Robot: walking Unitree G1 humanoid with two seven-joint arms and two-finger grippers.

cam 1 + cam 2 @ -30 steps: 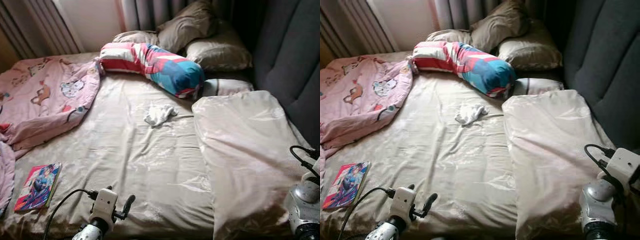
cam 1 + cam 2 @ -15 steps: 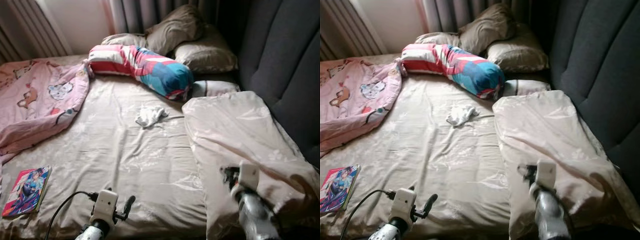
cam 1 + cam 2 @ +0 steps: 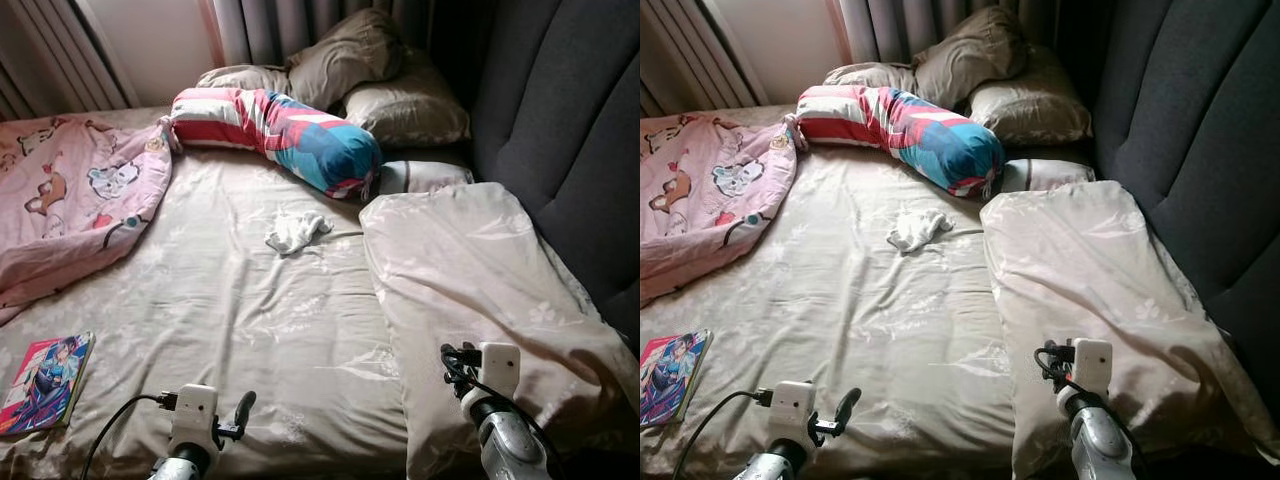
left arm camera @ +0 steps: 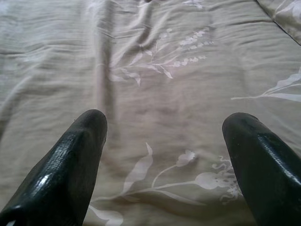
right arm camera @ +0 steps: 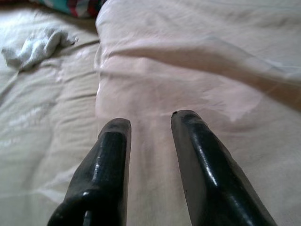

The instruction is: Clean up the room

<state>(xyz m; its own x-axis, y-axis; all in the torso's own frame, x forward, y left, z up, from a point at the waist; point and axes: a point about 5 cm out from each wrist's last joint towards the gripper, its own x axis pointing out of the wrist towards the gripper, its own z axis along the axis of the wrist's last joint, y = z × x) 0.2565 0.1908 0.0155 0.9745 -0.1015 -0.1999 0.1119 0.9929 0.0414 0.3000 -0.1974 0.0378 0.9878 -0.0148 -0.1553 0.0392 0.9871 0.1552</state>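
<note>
Over beige folded duvet on bed, right gripper with narrow gap, left gripper spread wide above sheet, white cloth mid-bed, comic book near edge.

The left gripper is low at the near left, with its two black fingers spread wide and nothing between them. The right gripper is held forward on the right side. Its fingers stand close together with a narrow gap, and they hold nothing. Both silver wrists point forward.
</note>
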